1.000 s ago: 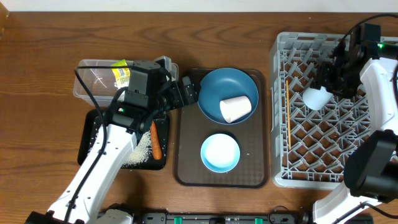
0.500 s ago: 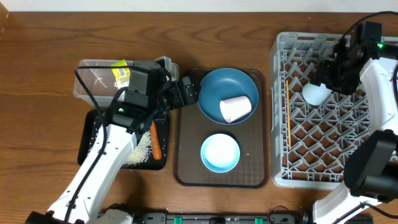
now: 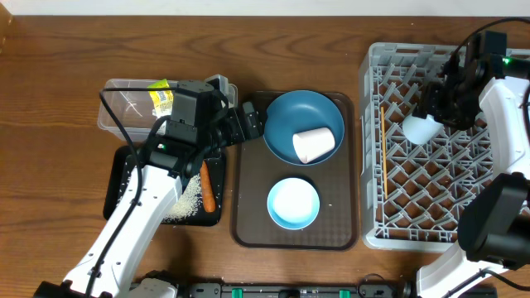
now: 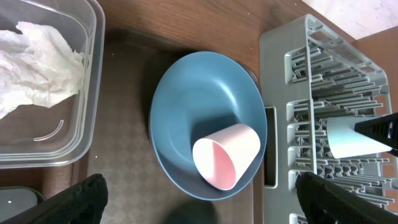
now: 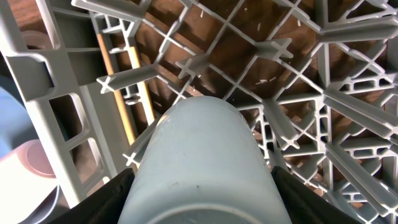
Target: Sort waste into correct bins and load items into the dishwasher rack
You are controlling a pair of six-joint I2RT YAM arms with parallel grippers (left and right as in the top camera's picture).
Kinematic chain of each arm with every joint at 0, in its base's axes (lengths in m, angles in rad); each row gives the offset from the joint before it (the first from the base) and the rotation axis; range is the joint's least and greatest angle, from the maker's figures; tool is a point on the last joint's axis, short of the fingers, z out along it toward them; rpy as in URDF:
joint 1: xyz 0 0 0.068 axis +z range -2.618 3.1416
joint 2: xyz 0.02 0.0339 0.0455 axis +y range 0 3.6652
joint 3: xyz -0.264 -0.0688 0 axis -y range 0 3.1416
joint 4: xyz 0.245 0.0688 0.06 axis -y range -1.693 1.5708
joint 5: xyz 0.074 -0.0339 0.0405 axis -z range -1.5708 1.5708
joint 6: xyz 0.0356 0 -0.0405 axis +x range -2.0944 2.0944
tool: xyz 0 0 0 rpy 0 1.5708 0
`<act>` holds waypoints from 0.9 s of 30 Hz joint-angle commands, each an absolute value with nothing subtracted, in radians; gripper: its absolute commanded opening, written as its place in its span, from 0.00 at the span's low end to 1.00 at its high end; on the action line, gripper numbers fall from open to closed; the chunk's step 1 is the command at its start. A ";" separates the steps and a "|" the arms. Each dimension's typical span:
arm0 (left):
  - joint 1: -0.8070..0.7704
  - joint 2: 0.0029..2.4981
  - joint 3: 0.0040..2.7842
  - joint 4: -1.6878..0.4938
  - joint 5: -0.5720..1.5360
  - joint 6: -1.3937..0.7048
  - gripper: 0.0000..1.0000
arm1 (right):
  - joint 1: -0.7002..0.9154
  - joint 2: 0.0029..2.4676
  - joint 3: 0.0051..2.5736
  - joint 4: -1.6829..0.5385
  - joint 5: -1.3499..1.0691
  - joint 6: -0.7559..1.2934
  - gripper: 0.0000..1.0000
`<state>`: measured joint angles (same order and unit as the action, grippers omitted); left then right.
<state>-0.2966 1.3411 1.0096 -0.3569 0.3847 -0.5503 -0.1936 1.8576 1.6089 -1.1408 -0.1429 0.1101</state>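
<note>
1. Right claw (image 3: 431, 117) pinches the light blue cup (image 5: 205, 155) over the rack (image 3: 369, 74); chopsticks (image 3: 383, 161) lie inside, well left of it.
2. Left claw (image 3: 251, 122), spread wide, hovers beside the plate (image 4: 205, 99) carrying the pink cup (image 4: 225, 155).

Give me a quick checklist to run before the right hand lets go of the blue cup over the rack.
1. Grip of right hand on blue cup: ok.
2. Bare grid of rack under the cup: ok.
3. Clearance from chopsticks, which lie along the rack's edge: ok.
4. Cup resting on the grid: cannot tell.
5. Open, empty left hand: ok.
6. Upright pink cup: not ok, it lies on its side on the plate.
</note>
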 commanded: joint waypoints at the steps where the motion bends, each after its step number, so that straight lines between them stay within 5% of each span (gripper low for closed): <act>1: -0.298 1.343 1.027 -0.358 0.373 -0.548 0.99 | -0.197 1.851 1.619 -1.148 -0.119 0.096 0.01; 11: -0.298 1.343 1.027 -0.358 0.373 -0.548 0.99 | -0.197 1.851 1.565 -1.110 -0.102 0.096 0.01; 19: -0.298 1.343 1.027 -0.358 0.373 -0.548 0.99 | -0.197 1.851 1.564 -1.107 -0.102 0.096 0.39; 27: -0.298 1.343 1.027 -0.358 0.373 -0.548 0.99 | -0.197 1.851 1.564 -1.114 -0.102 0.096 0.62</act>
